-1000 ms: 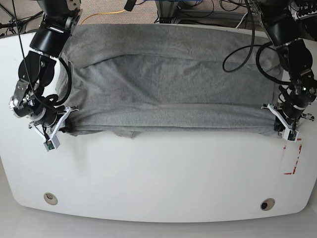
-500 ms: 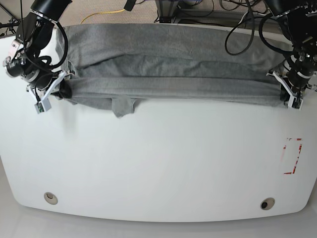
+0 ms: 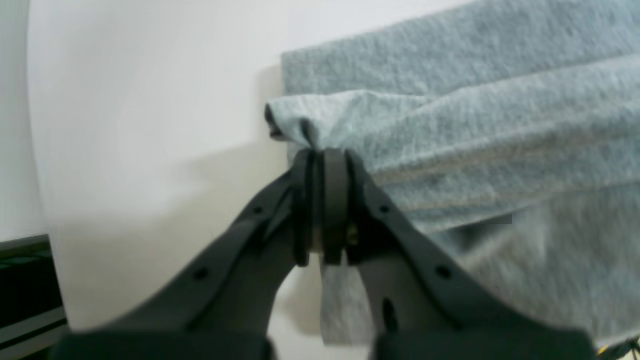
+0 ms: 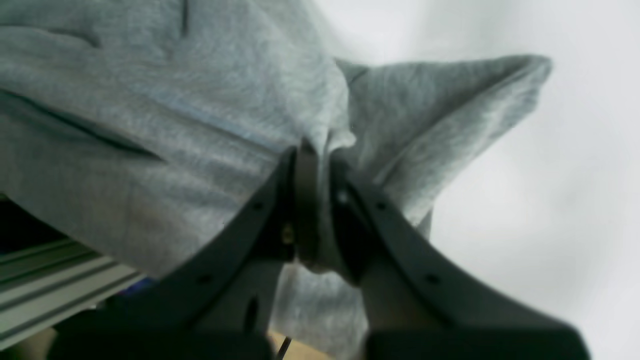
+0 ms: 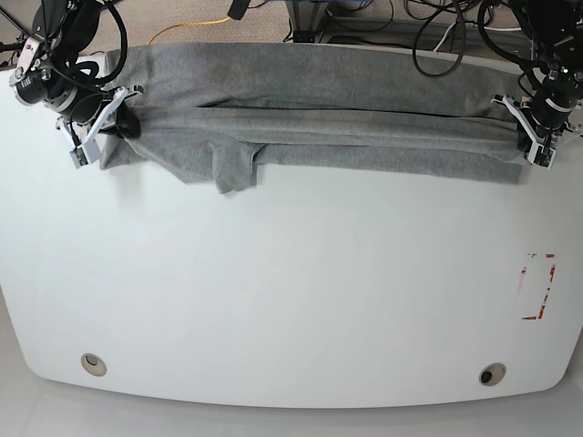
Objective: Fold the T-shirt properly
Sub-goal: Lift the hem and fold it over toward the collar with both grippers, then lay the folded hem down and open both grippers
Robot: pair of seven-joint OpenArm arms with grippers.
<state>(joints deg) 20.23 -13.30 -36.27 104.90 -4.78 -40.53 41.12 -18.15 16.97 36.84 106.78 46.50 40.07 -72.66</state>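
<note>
The grey T-shirt lies as a long, narrow folded band along the far edge of the white table. A sleeve flap sticks out toward me at the left. My left gripper is at the band's right end, shut on a bunched corner of the T-shirt. In the left wrist view the left gripper pinches the cloth between its tips. My right gripper is at the left end. In the right wrist view the right gripper is shut on a fold of the T-shirt.
Red tape marks sit near the table's right edge. Two round holes are in the near corners. Cables and a yellow cord lie beyond the far edge.
Both grippers have carried the shirt's near edge away from me toward the far side. The spread cloth has narrowed to a band, and a sleeve flap now shows at the left.
</note>
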